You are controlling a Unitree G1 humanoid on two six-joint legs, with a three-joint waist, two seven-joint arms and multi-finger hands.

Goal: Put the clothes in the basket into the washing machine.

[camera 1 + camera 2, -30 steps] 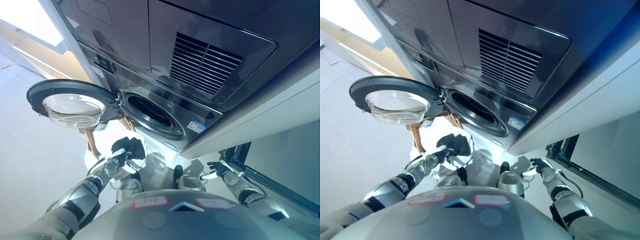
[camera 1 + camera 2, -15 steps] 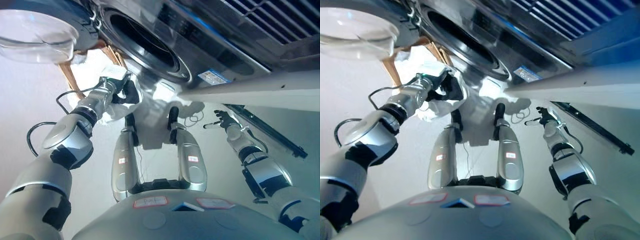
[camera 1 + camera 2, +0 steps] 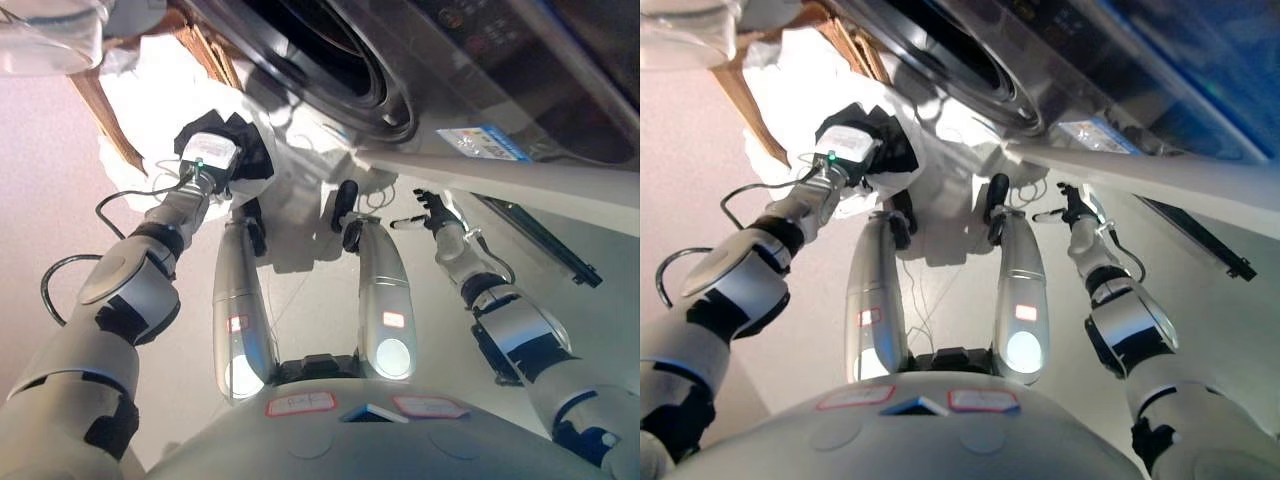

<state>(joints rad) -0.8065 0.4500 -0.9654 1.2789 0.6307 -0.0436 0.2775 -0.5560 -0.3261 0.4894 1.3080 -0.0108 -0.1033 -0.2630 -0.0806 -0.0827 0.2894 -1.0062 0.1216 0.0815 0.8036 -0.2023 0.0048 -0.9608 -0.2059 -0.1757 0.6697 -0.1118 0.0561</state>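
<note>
Nearest, the robot's right hand [image 3: 430, 212] is hanging idle low on the right with its fingers spread loose, holding nothing. Farther up on the left, the left hand [image 3: 226, 160] is on a black cloth over white crumpled clothes [image 3: 930, 140] heaped in a brown wooden-framed basket [image 3: 95, 105]. Beyond them, the dark grey front-loading washing machine [image 3: 440, 60] is standing with its round drum opening [image 3: 320, 45] uncovered.

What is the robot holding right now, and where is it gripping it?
The left hand is on a black cloth over the white clothes in the basket; whether it grips the black cloth cannot be told. The right hand holds nothing.
</note>
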